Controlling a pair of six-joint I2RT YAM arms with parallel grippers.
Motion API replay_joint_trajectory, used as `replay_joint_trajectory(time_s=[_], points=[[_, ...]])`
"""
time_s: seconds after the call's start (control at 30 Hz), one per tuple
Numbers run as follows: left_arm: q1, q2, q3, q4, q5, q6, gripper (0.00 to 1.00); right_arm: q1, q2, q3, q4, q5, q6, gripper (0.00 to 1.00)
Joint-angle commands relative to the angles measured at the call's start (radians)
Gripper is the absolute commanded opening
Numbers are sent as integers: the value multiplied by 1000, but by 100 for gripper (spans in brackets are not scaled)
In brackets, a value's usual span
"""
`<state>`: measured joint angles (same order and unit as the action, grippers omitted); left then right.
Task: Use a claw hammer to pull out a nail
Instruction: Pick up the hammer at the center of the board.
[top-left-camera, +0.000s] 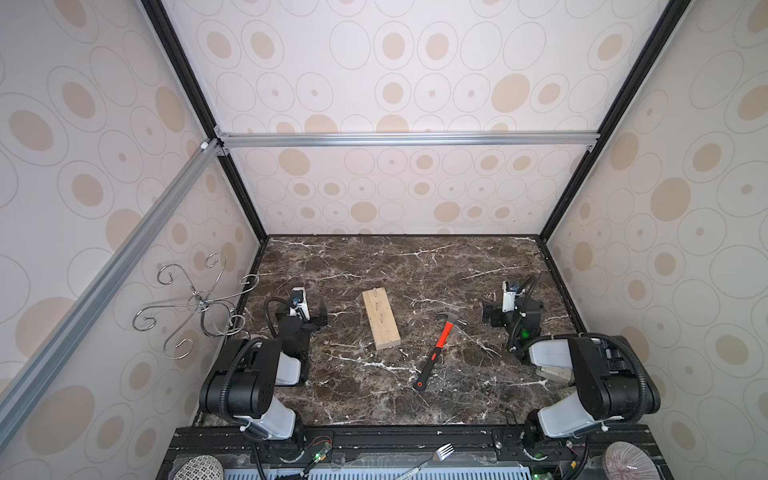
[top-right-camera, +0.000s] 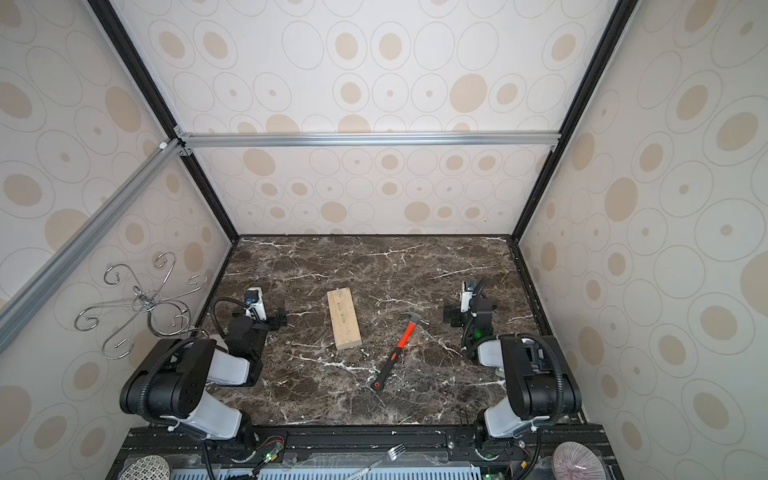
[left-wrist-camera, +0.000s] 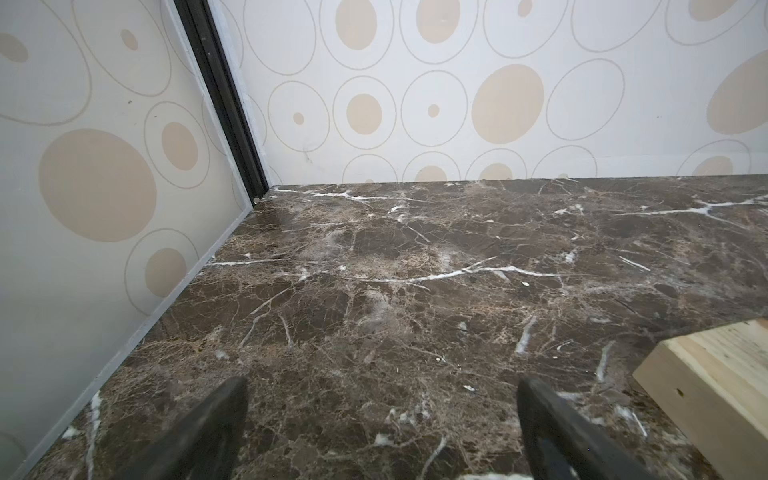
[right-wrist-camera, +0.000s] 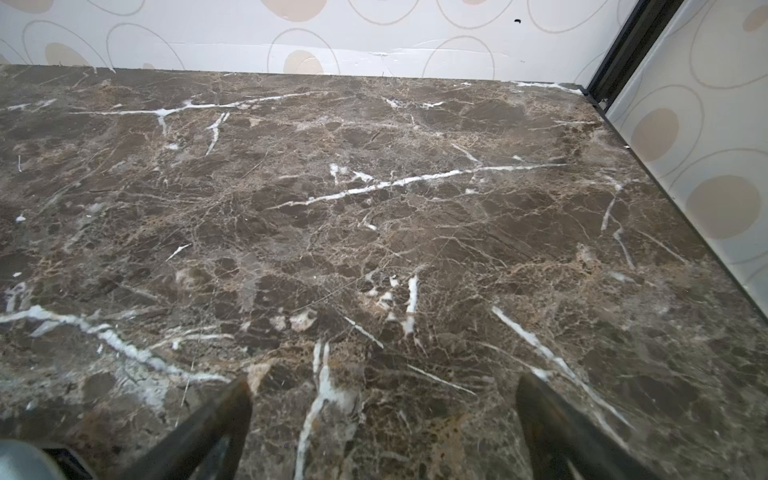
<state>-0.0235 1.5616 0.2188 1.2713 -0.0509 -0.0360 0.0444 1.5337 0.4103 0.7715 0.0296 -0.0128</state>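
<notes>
Low and centre-right in both top views, the small claw hammer with silver steel head and orange-and-black handle lies on the dark marble counter. We judge the grasp belongs mid-handle. Our right end effector and left end effector both stand apart, empty. Beyond lies the pale wooden block with nails.

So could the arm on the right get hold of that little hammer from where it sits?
Probably yes. The claw hammer lies loose on the marble table, with bare surface between it and the right end effector, whose jaws stand open and empty. The wooden block lies on the hammer's far side, out of the way.
</notes>
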Motion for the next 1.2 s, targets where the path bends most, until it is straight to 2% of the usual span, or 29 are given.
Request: replay_joint_trajectory(time_s=[0.0,1.03,1.07,1.17], points=[[-3,8,21,33,-7,25,100,-4,10,19,14,6,-12,100],[1,-14,6,49,-24,14,100,-6,6,14,30,6,-12,100],[0,-41,4,34,-22,15,100,-5,-9,25,16,2,-16,99],[-4,-158,29,-113,-8,27,100,-2,-98,99,-213,-34,-32,99]])
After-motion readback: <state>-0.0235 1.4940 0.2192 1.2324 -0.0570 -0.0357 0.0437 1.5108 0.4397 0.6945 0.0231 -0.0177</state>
